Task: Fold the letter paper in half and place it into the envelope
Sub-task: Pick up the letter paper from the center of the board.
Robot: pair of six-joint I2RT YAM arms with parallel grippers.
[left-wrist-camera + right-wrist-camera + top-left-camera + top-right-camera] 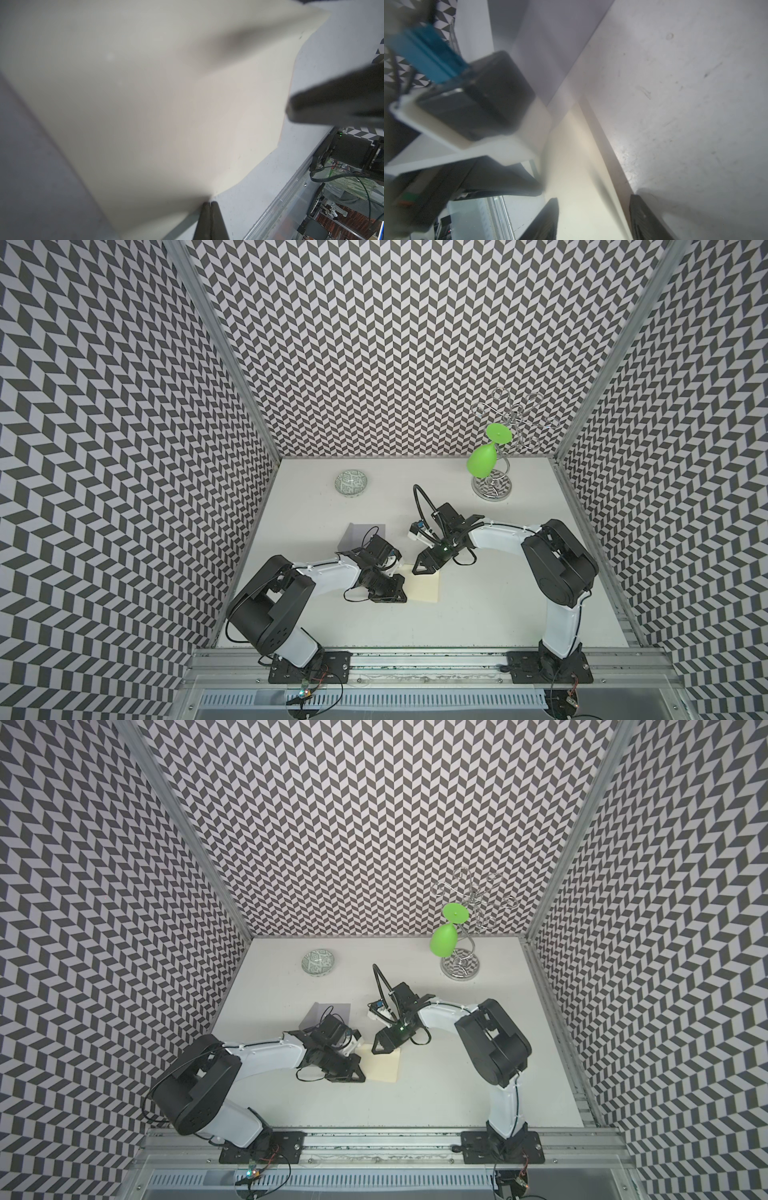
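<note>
The letter paper, cream side up, lies near the table's middle in both top views. My left gripper is shut on its left edge. In the left wrist view the two fingertips press together on the paper, which bows up from the table. My right gripper is at the sheet's far edge. Its jaws stand open, one on each side of a raised strip of paper. The grey-lavender envelope lies flat behind the left wrist, also visible in the right wrist view.
A patterned bowl sits at the back left. A green wine glass hangs upside down on a wire rack at the back right. The two wrists are close together over the paper.
</note>
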